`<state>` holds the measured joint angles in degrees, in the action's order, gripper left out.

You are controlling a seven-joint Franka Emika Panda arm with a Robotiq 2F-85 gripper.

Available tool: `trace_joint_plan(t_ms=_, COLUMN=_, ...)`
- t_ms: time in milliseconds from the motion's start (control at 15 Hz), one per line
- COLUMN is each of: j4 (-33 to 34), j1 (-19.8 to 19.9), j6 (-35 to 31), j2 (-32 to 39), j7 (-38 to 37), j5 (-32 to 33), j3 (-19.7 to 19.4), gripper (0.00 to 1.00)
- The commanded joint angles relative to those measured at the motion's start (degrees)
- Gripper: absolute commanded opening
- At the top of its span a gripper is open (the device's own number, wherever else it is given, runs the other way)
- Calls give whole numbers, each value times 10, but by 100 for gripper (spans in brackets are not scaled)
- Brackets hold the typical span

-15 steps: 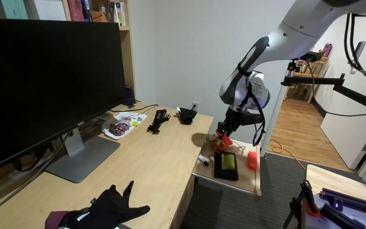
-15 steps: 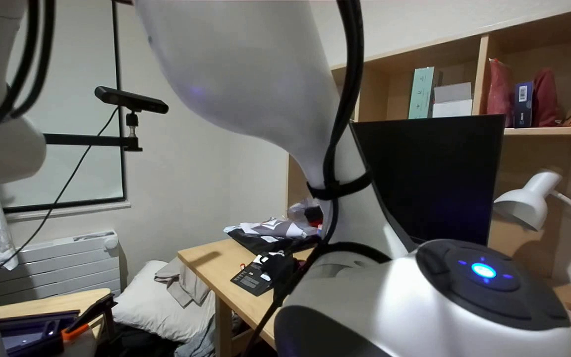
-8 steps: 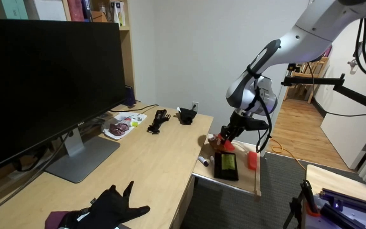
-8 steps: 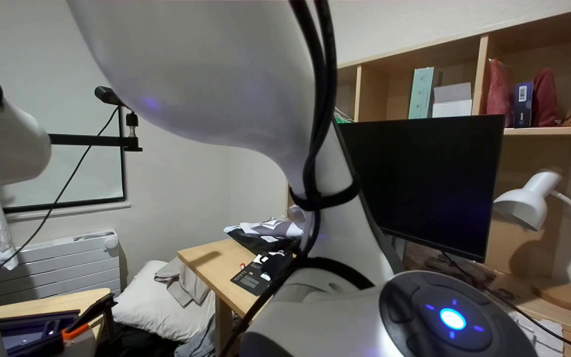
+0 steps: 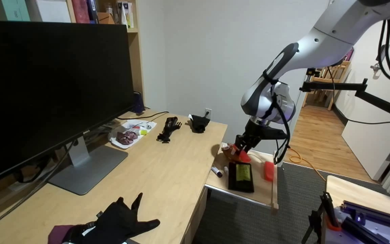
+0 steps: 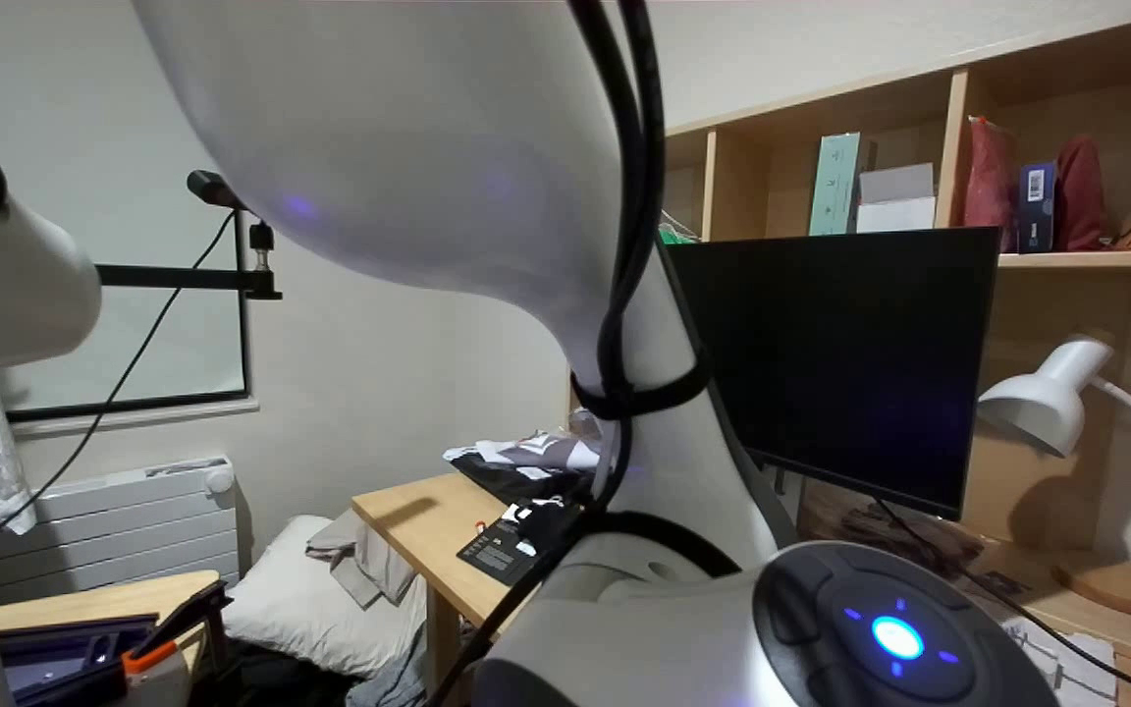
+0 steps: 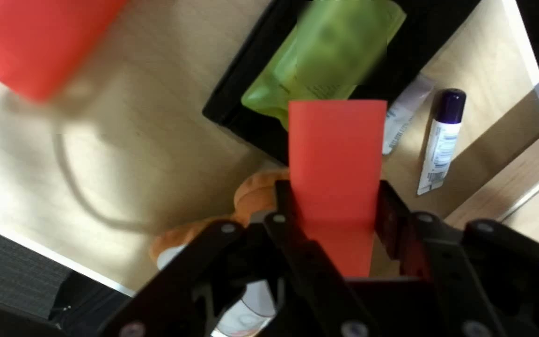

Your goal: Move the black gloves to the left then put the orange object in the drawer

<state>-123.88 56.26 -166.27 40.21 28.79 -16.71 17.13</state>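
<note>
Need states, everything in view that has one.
Gripper: closed on the orange-red bar
Orange-red bar: held, over the drawer
Drawer: pulled open
Black glove: on the desk, fingers splayed
Red piece: lying in the drawer
Monitor: screen dark
Round light: glowing blue
Purple-topped tube: cap on
Door: open

Desk (image 5: pixel 168 169), monitor (image 5: pixel 52 95), lamp (image 6: pixel 1035 401) and partly hidden pillow (image 6: pixel 302 611) suggest a home office

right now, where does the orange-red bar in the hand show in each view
Wrist view: the orange-red bar, just right of centre, in the hand.
In an exterior view: the bar, below and right of centre.
In an exterior view with the desk lamp: not there.
Shared landmark where it shows: the green packet.
</note>
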Motion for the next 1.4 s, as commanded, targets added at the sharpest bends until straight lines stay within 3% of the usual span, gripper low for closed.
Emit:
trace_joint_plan(t_ms=0, j4=-11, j1=-42, j6=21, j2=-26, j7=-84, j5=11, j3=-45, gripper=19)
trace_joint_plan(t_ms=133, j4=-14, j1=-54, j6=5, j2=-26, j7=-109, j5=3, j3=-58, gripper=19)
trace_joint_plan(t_ms=600, j4=1, j1=-219, j6=49, j2=-9, j7=-241, j5=56, j3=-242, gripper=19)
trace_joint_plan(t_ms=800, j4=6, j1=-255, j6=84, j2=7, j7=-265, j5=56, j3=-277, gripper=19)
trace_joint_plan(t_ms=933, j4=17, j1=-242, j6=105, j2=18, j7=-264, j5=24, j3=-255, gripper=19)
trace_joint_plan(t_ms=1333, j4=57, j1=-135, j6=104, j2=41, j7=-226, j5=-126, j3=-136, gripper=19)
